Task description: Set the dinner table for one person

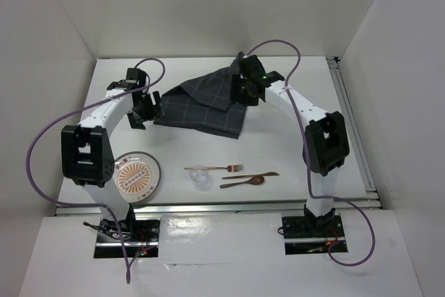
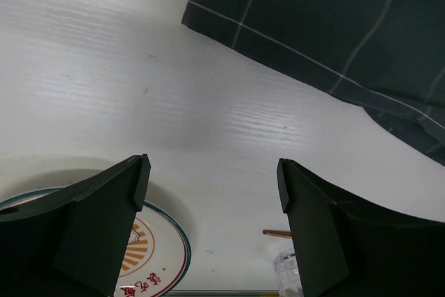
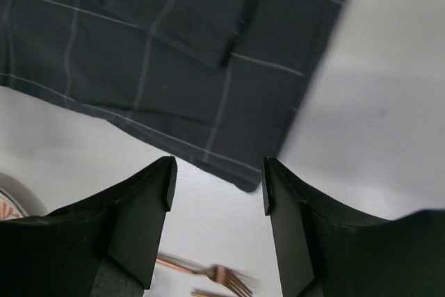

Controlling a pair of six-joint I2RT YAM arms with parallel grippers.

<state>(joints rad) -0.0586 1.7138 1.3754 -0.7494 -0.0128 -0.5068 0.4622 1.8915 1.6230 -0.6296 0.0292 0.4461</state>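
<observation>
The white dinner table holds a crumpled dark grey grid-lined cloth at the middle back. My left gripper is open and empty, just left of the cloth's left edge. In the left wrist view the gripper hovers over bare table, with the cloth at the upper right. My right gripper is open and empty above the cloth's right part. In the right wrist view the gripper hangs over the cloth's corner.
A plate with an orange pattern lies front left; it also shows in the left wrist view. A clear glass, a copper fork, a knife and a spoon lie at the front middle. White walls stand around the table.
</observation>
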